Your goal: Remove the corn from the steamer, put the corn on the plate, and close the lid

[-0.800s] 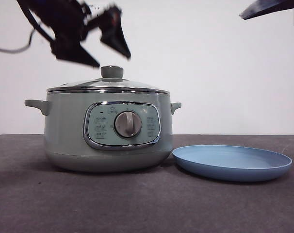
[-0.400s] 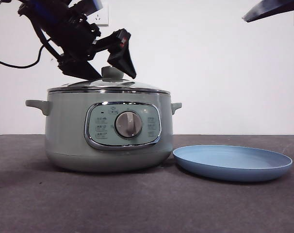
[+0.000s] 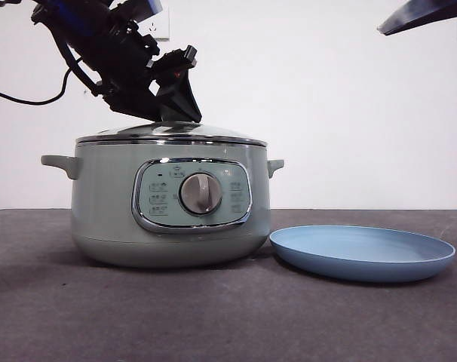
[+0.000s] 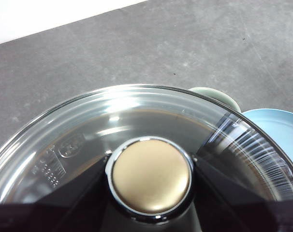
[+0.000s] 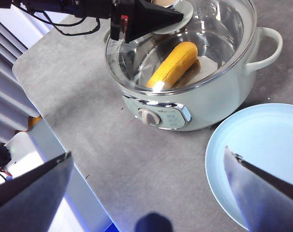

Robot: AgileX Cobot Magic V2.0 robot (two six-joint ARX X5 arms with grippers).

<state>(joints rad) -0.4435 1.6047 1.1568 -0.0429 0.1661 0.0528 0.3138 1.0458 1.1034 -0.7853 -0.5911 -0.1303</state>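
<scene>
The pale-green steamer stands left of centre on the table with its glass lid seated on it. My left gripper reaches down from the upper left and is shut on the lid's knob, one black jaw on each side. In the front view the jaws hide the knob. Through the glass in the right wrist view, the yellow corn lies inside the steamer. The light-blue plate sits bare just right of the pot. My right gripper hangs high over the plate, open and holding nothing.
A dark grey mat covers the table, and its near edge shows in the right wrist view. The left arm's cable trails off to the left. A black tip of the right arm shows at the top right corner.
My left gripper came down onto the lid and its jaws drew in around the knob, which the front view no longer shows. Lid, steamer and plate stayed put.
</scene>
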